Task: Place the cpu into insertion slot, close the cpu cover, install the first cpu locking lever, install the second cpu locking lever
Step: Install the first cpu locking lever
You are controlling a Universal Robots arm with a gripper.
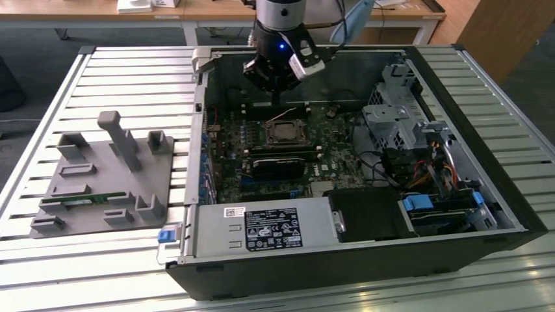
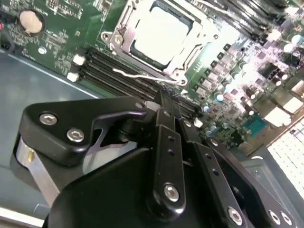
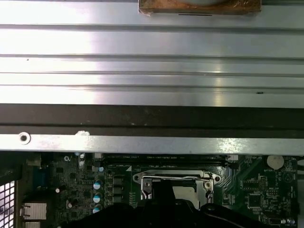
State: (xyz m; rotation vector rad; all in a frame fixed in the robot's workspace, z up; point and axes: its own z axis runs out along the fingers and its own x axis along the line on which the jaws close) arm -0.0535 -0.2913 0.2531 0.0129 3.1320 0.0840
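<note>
Cpu [image 2: 161,33], pale silver and square, sits framed by the cpu cover [image 2: 117,38], with the end effector [image 2: 164,100] pinched together.

The cpu [image 2: 162,32] sits framed by the cpu cover [image 2: 124,29].

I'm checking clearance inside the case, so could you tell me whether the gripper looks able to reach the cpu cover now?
Probably yes: the gripper hangs close by the cpu cover inside the open case, and nothing visible stands between them in the second wrist view.

Workshop lab: slatted bench [image 1: 130,71], opened computer [image 1: 347,273]
</note>
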